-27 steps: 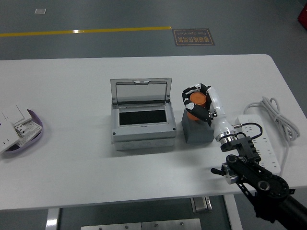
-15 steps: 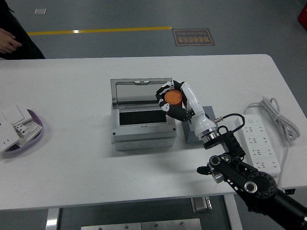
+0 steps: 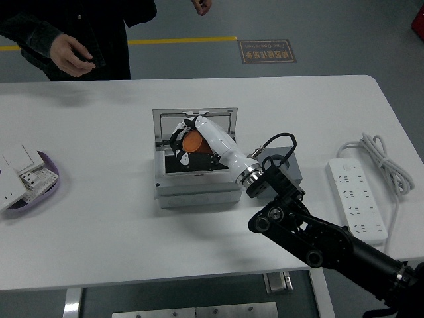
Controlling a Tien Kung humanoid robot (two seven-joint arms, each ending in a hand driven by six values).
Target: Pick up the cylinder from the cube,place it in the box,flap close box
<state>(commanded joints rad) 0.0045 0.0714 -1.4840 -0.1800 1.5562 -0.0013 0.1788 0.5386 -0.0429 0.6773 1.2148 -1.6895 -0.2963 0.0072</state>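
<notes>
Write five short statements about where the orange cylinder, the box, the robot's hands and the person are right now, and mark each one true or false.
1. The right hand grips the orange cylinder. True.
2. The cylinder stands on the dark grey cube. False: it is held over the open grey metal box.
3. The box's hinged lid is shut. False: it stands open.
4. The left hand is over the table. False: it is not in view.
5. A person in dark sleeves stands at the far side of the white table. True.
</notes>
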